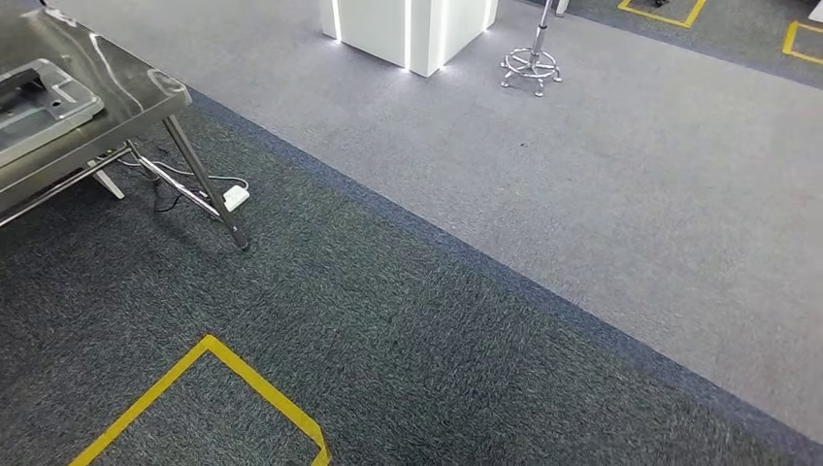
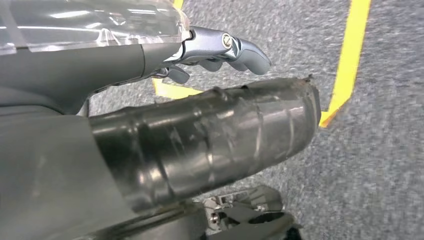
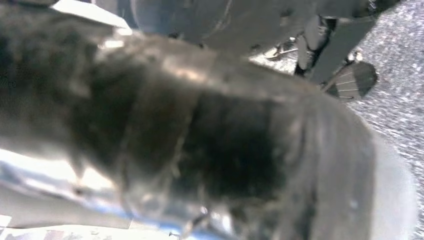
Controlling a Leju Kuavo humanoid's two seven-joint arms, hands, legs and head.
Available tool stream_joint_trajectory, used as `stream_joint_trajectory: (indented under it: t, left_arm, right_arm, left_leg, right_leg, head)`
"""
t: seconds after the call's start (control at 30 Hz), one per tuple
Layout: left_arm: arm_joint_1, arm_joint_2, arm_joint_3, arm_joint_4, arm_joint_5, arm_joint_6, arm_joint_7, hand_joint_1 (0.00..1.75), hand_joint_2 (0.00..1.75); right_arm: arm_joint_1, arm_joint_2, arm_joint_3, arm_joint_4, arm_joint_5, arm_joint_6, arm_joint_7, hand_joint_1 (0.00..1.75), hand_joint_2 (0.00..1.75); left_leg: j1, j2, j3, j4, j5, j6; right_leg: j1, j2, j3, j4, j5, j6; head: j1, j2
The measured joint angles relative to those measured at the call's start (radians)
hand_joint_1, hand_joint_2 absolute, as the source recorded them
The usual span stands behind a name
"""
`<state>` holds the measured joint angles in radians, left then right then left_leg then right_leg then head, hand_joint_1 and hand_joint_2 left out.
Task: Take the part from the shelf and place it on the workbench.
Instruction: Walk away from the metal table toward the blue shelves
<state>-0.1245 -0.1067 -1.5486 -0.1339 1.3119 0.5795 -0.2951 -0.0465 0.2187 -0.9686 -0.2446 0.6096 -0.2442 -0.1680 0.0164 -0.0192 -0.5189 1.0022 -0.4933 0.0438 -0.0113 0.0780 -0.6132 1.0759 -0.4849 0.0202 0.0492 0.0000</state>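
My left hand (image 2: 210, 50) is open and holds nothing, my right hand's (image 3: 225, 150) fingers are too blurred to tell, workbench (image 1: 126, 92) upper left.

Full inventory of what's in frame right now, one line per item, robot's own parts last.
workbench: 1, shiny steel, far left, slanted legs on the dark carpet.
tray-like part: 1, grey, lying on the workbench top at the left edge.
power strip: 1, white, on the floor under the workbench with cables.
floor tape: yellow outlines, one corner near the bottom left, more far at the top right.
white counter: 1, lit edges, far centre.
stool base: 1, chrome, right of the counter.
left hand: taped dark thumb, grey fingers, over the carpet; open, holding nothing.
right hand: blurred, dark, close up; state unclear.
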Motion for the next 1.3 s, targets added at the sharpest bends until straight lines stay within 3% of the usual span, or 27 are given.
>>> stream_joint_trajectory:
  t: [0.07,0.1,0.13,0.17,0.2,0.3,0.37,0.43,0.5,0.57,0.63,0.7,0.77,0.83,0.87,0.9,0.97,1.0,1.07,1.13,1.17,1.2,1.23,1.3]
  left_arm:
    - [0.003,0.0,0.0,0.0,0.001,0.0,0.0,0.0,0.0]
    - [0.005,0.0,0.0,0.0,0.001,0.0,0.001,0.0,0.0]
    - [0.006,0.0,0.0,0.0,0.002,0.0,0.001,0.0,0.0]
    - [0.007,0.001,0.0,0.0,0.002,0.0,0.001,0.0,0.0]
    - [0.006,0.001,0.0,0.0,0.002,0.0,0.002,0.0,0.0]
    - [0.004,0.001,0.0,0.0,0.003,0.0,0.002,0.0,0.0]
    - [0.003,0.001,0.0,0.0,0.004,0.0,0.002,0.0,0.0]
    - [-0.001,0.0,0.0,0.0,0.004,0.0,0.001,0.0,0.0]
    - [-0.003,0.0,0.0,0.0,0.004,0.0,0.0,0.0,0.0]
    - [-0.002,0.0,0.0,0.0,0.004,-0.001,-0.001,0.0,0.0]
    - [0.002,0.0,0.0,0.0,0.004,-0.002,-0.001,0.0,0.0]
    - [0.005,0.0,-0.001,0.0,0.004,-0.002,-0.001,0.0,0.0]
    - [0.006,0.0,-0.001,0.0,0.005,-0.002,-0.002,0.0,0.0]
    - [0.006,0.0,-0.001,0.0,0.005,-0.002,-0.002,0.0,0.0]
    - [0.006,0.0,-0.001,0.0,0.005,-0.002,-0.002,0.0,0.0]
    - [0.005,0.0,-0.001,0.0,0.005,-0.001,-0.004,0.0,0.0]
    - [0.002,0.001,-0.001,0.0,0.007,0.0,-0.007,0.0,0.0]
    - [0.001,0.002,-0.001,0.0,0.008,0.0,-0.008,0.0,0.0]
    - [-0.001,0.002,-0.001,0.0,0.008,0.001,-0.01,0.0,0.0]
    - [0.002,0.003,-0.001,0.0,0.008,0.001,-0.01,0.0,0.0]
    - [0.003,0.003,-0.001,0.0,0.008,0.001,-0.01,0.0,0.0]
    - [0.004,0.003,-0.001,0.0,0.008,0.001,-0.01,0.0,0.0]
    - [0.003,0.004,-0.001,0.0,0.009,0.001,-0.01,0.0,0.0]
    - [0.002,0.004,-0.001,0.0,0.009,0.001,-0.01,0.0,0.0]
  right_arm:
    - [-0.002,0.0,0.002,0.0,0.001,0.0,0.001,0.0,0.0]
    - [-0.002,0.0,0.003,0.0,0.001,0.0,0.001,0.0,0.0]
    - [-0.002,0.0,0.003,0.0,0.001,0.001,0.001,0.0,0.0]
    - [-0.001,0.0,0.004,0.0,0.002,0.001,0.001,0.0,0.0]
    - [0.0,0.0,0.004,0.0,0.004,0.001,0.0,0.0,0.0]
    - [-0.001,-0.001,0.005,0.0,0.008,0.001,-0.001,0.0,0.0]
    - [-0.001,0.0,0.006,0.0,0.011,0.002,-0.002,0.0,0.0]
    - [0.001,0.0,0.007,0.0,0.013,0.002,-0.002,0.0,0.0]
    - [0.001,-0.001,0.009,0.0,0.017,0.002,-0.001,0.0,0.0]
    - [-0.001,-0.001,0.01,0.0,0.019,0.003,0.0,0.0,0.0]
    - [-0.002,-0.001,0.011,0.0,0.023,0.004,0.003,0.0,0.0]
    - [-0.001,0.0,0.011,0.0,0.027,0.005,0.005,0.0,0.0]
    - [-0.001,0.0,0.011,0.0,0.029,0.005,0.005,0.0,0.0]
    - [-0.001,0.0,0.011,0.0,0.029,0.005,0.005,0.0,0.0]
    - [-0.001,0.0,0.011,0.001,0.03,0.006,0.005,0.0,0.0]
    - [-0.002,0.0,0.011,0.001,0.032,0.009,0.005,0.0,0.0]
    - [-0.002,0.0,0.013,0.002,0.036,0.016,0.005,0.0,0.0]
    - [-0.001,0.0,0.013,0.002,0.037,0.018,0.005,0.0,0.0]
    - [-0.001,0.0,0.016,0.003,0.038,0.019,0.005,0.0,0.0]
    - [-0.003,0.0,0.019,0.003,0.039,0.019,0.005,0.0,0.0]
    - [-0.003,0.0,0.02,0.003,0.04,0.019,0.005,0.0,0.0]
    - [-0.003,0.0,0.021,0.003,0.04,0.019,0.005,0.0,0.0]
    - [-0.002,-0.001,0.021,0.003,0.04,0.019,0.005,0.0,0.0]
    - [-0.001,-0.001,0.022,0.003,0.042,0.019,0.005,0.0,0.0]
  left_leg:
    - [-0.002,0.026,0.0,-0.005,0.003,0.008]
    - [-0.003,0.04,-0.001,-0.005,0.002,0.01]
    - [-0.004,0.054,-0.001,-0.005,0.001,0.01]
    - [-0.005,0.067,0.0,-0.004,-0.001,0.009]
    - [-0.004,0.078,0.002,-0.004,-0.003,0.007]
    - [-0.007,0.105,0.01,0.001,-0.015,-0.009]
    - [-0.011,0.118,0.014,0.002,-0.022,-0.022]
    - [-0.009,0.129,0.022,0.0,-0.026,-0.033]
    - [-0.003,0.105,0.015,0.029,-0.052,-0.043]
    - [0.0,0.054,-0.034,0.14,-0.116,-0.046]
    - [-0.001,0.03,-0.1,0.273,-0.165,-0.045]
    - [-0.001,0.026,-0.123,0.303,-0.148,-0.04]
    - [-0.001,0.025,-0.117,0.28,-0.122,-0.037]
    - [-0.001,0.025,-0.115,0.274,-0.119,-0.037]
    - [-0.001,0.02,-0.099,0.236,-0.096,-0.034]
    - [-0.001,-0.001,-0.074,0.169,-0.067,-0.031]
    - [-0.004,-0.028,-0.021,0.037,-0.009,-0.017]
    - [-0.004,-0.032,-0.009,0.004,0.002,-0.009]
    - [-0.003,-0.002,-0.003,-0.01,0.012,0.005]
    - [-0.006,0.026,-0.002,-0.013,0.013,0.011]
    - [-0.008,0.04,-0.002,-0.013,0.012,0.011]
    - [-0.008,0.054,-0.002,-0.013,0.01,0.01]
    - [-0.009,0.068,-0.001,-0.013,0.008,0.009]
    - [-0.009,0.09,0.005,-0.011,0.002,0.004]
  right_leg:
    - [-0.001,-0.049,-0.057,0.117,-0.065,0.004]
    - [-0.003,-0.061,-0.09,0.183,-0.094,0.007]
    - [-0.006,-0.066,-0.11,0.225,-0.105,0.01]
    - [-0.009,-0.07,-0.112,0.231,-0.097,0.013]
    - [-0.012,-0.076,-0.092,0.196,-0.071,0.015]
    - [-0.011,-0.124,0.016,-0.001,0.008,0.011]
    - [-0.003,-0.135,0.035,-0.044,0.012,0.0]
    - [0.0,-0.116,0.034,-0.047,0.014,-0.013]
    - [-0.003,-0.098,0.035,-0.053,0.019,-0.026]
    - [-0.004,-0.079,0.036,-0.056,0.022,-0.036]
    - [0.001,-0.055,0.035,-0.054,0.021,-0.041]
    - [0.005,-0.031,0.036,-0.052,0.021,-0.042]
    - [0.006,-0.021,0.037,-0.052,0.021,-0.042]
    - [0.006,-0.02,0.037,-0.052,0.021,-0.042]
    - [0.006,-0.013,0.038,-0.051,0.021,-0.042]
    - [0.006,-0.001,0.037,-0.049,0.02,-0.039]
    - [0.004,0.039,0.033,-0.05,0.024,-0.021]
    - [0.003,0.042,0.027,-0.045,0.022,-0.013]
    - [0.004,0.0,-0.001,0.009,-0.014,-0.003]
    - [0.003,-0.052,-0.059,0.128,-0.079,0.002]
    - [0.001,-0.062,-0.086,0.184,-0.101,0.005]
    - [-0.002,-0.068,-0.101,0.214,-0.105,0.008]
    - [-0.004,-0.072,-0.097,0.207,-0.091,0.01]
    - [-0.008,-0.097,-0.033,0.091,-0.025,0.011]
  head:
    - [0.002,0.0]
    - [0.002,0.0]
    - [0.002,0.0]
    - [0.002,0.0]
    - [0.003,0.0]
    - [0.002,0.0]
    - [0.001,0.0]
    - [0.0,0.0]
    - [0.0,0.0]
    - [0.0,0.0]
    - [0.0,0.0]
    - [0.0,0.0]
    - [0.0,0.0]
    - [0.0,0.0]
    - [0.0,0.0]
    - [0.0,0.0]
    - [0.0,0.0]
    - [0.0,0.0]
    - [0.002,0.0]
    - [0.003,0.0]
    - [0.003,0.0]
    - [0.003,0.0]
    - [0.003,0.0]
    - [0.004,0.0]
